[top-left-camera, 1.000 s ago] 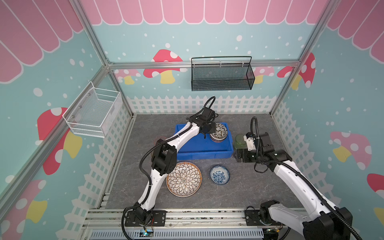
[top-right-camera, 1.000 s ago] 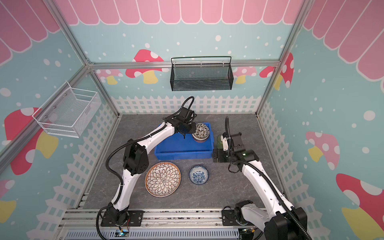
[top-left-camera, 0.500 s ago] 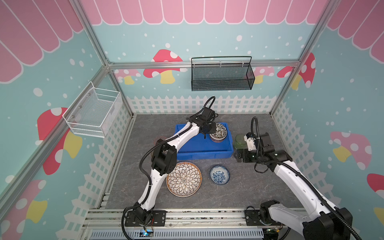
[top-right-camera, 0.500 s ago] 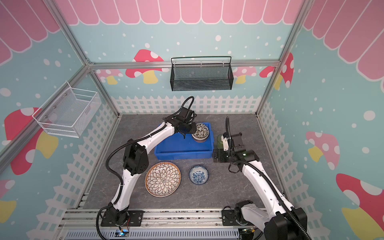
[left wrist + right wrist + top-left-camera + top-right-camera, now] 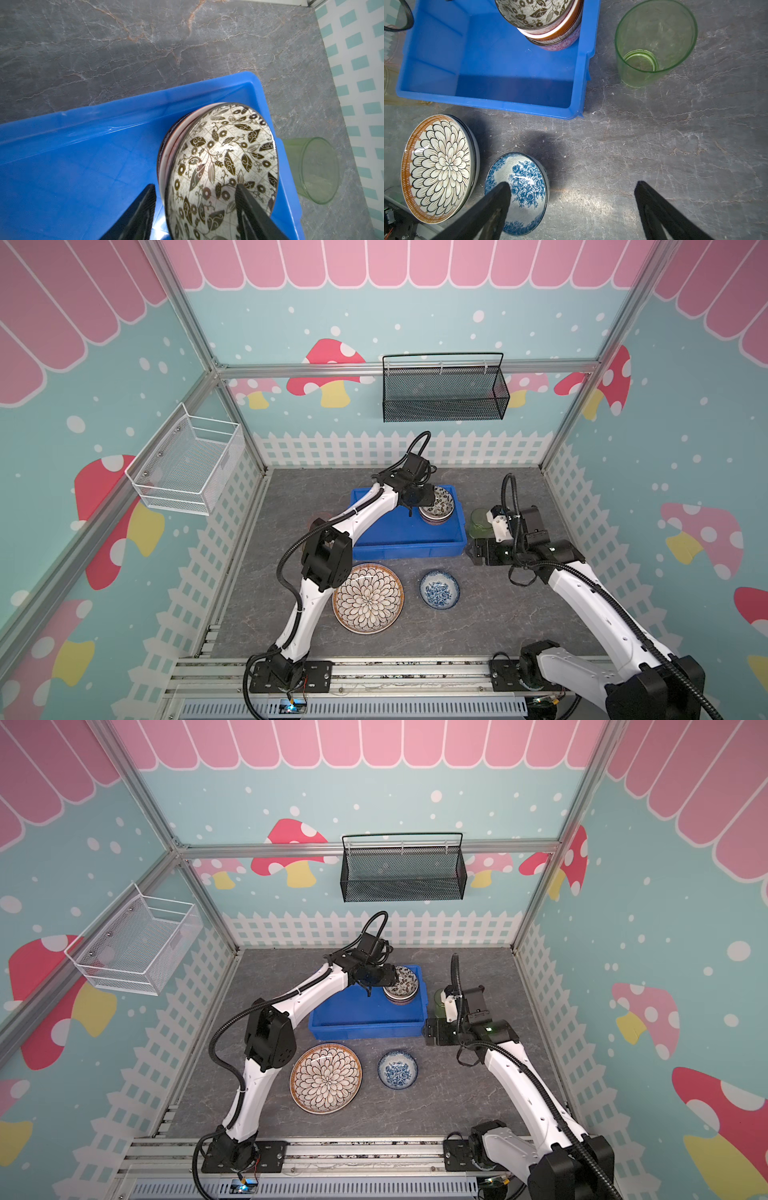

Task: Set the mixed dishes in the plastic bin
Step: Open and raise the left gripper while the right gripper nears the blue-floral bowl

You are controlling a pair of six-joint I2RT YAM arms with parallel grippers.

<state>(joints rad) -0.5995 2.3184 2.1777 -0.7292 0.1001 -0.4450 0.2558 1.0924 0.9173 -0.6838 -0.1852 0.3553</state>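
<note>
Plastic bin [image 5: 407, 549] holds one stack of small bowls [image 5: 436, 510]; plate, bowl and cup remain outside.

Left arm stretches out over the bin, and the left claw [image 5: 195, 186] points down with fingers parted astride the top bowl [image 5: 224, 158] rim, pinching nothing. Petal plate [image 5: 368, 598] lies on the table [image 5: 654, 145] well apart from that claw. Blue floral bowl [image 5: 439, 589] sits near the right claw [image 5: 573, 183], which hovers spread wide and empty on a bent arm. Green cup [image 5: 480, 522] stands just ahead of it, beside the bin.
</note>
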